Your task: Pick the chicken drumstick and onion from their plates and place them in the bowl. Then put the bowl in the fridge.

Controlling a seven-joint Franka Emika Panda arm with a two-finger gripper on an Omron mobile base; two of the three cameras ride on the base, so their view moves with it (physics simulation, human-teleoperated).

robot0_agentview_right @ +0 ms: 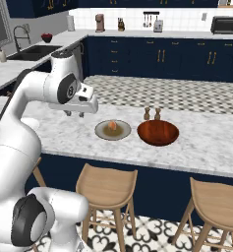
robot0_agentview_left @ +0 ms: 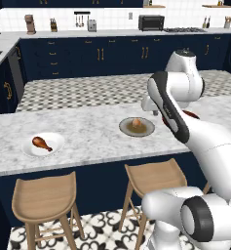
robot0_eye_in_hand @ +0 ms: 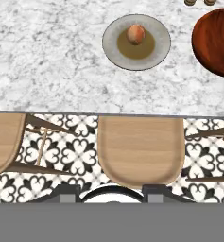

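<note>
Your gripper (robot0_agentview_right: 74, 114) is hovering above the marble counter (robot0_agentview_left: 87, 134), left of the grey-rimmed plate (robot0_agentview_right: 112, 130), and its fingers are spread apart. You are seeing the onion (robot0_eye_in_hand: 135, 34) sitting in that plate's olive centre, with the bowl (robot0_agentview_right: 158, 132) just to its right. Farther left, the chicken drumstick (robot0_agentview_left: 42, 143) is lying on the white plate (robot0_agentview_left: 43, 144). Two wooden stools (robot0_eye_in_hand: 141, 150) are standing at the counter's near edge.

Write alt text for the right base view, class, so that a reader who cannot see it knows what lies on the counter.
On a marble counter, the onion sits on a grey-rimmed plate, with the empty reddish-brown bowl close to its right. The white arm's gripper hangs above the counter left of the plate, holding nothing. Two wooden stools stand below.
</note>
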